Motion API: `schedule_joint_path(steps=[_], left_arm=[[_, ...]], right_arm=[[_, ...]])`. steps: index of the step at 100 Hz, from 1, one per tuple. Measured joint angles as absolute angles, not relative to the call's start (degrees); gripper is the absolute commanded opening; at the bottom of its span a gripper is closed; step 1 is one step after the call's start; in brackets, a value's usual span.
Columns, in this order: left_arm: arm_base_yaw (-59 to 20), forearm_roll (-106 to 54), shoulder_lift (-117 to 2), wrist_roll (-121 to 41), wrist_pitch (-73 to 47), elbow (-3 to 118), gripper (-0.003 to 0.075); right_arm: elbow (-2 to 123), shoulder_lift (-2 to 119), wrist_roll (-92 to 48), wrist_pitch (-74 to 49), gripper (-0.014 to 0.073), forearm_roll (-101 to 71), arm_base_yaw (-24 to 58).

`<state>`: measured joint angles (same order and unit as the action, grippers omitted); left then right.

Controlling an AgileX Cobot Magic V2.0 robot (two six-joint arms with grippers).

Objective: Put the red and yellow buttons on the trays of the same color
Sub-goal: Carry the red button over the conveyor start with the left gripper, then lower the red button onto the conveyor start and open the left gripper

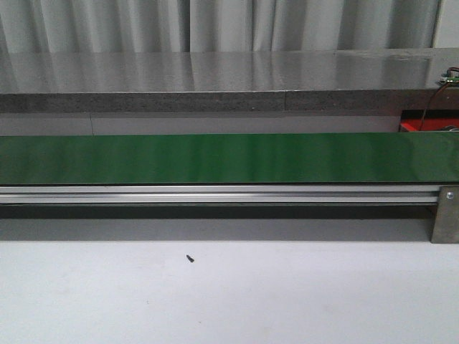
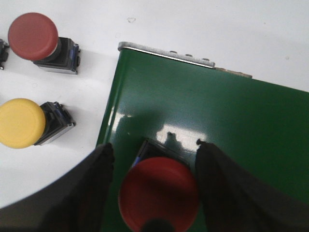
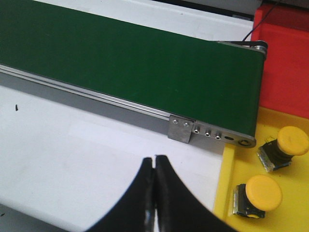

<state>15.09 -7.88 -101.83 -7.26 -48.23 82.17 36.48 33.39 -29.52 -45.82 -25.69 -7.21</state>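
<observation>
Two grippers: both are mine, and neither shows in the front view.
Left gripper (image 2: 153,193): my fingers (image 2: 89,193) stand spread on either side of a red button (image 2: 159,195); I cannot tell whether they touch it.
Red button between my fingers: its cap faces my wrist camera, its dark body sits on the green belt (image 2: 217,121), close to the belt's end.
Beside the belt end: a second red button (image 2: 36,38) and a yellow button (image 2: 21,123) lie on the white table (image 2: 217,34), one next to the other, each on its side with its dark body toward the belt.
Right gripper (image 3: 154,191): my fingertips are pressed together with nothing between them, above bare white table just beside the belt's metal rail (image 3: 96,104).
Yellow tray (image 3: 285,159): at the belt's far end, holding two yellow buttons, one (image 3: 285,147) nearer the belt and one (image 3: 258,195) further out.
Red tray (image 3: 285,53): beside the same belt end, next to the yellow tray.
In the way: the rail's metal bracket (image 3: 181,128) stands between my right fingers and the belt surface.
Front view: the green belt (image 1: 229,158) runs the full width, a grey counter (image 1: 215,79) and curtain (image 1: 215,21) behind it, a small dark speck (image 1: 190,258) on the table.
</observation>
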Motion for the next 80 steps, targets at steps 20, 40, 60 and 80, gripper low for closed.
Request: schedule_joint_path(steps=[20, 40, 60, 80], left_arm=[[15.1, -8.2, -101.8, -7.8, -48.2, 82.2, 0.0445], [15.1, -11.3, -101.8, -9.6, -48.2, 82.9, 0.0520], [15.1, -18.7, -100.9, -13.8, -48.9, 85.2, 0.0519], [15.1, -20.2, -97.2, -14.4, -48.9, 86.9, 0.0519]], right_arm=[[36.5, 33.4, -29.5, -45.8, -0.0061, -25.7, -7.2], [36.5, 33.4, -29.5, -45.8, -0.0061, -25.7, -7.2], [36.5, 33.4, -29.5, -45.8, -0.0061, -25.7, -7.2], [36.5, 33.4, -29.5, -45.8, -0.0061, -25.7, -7.2]])
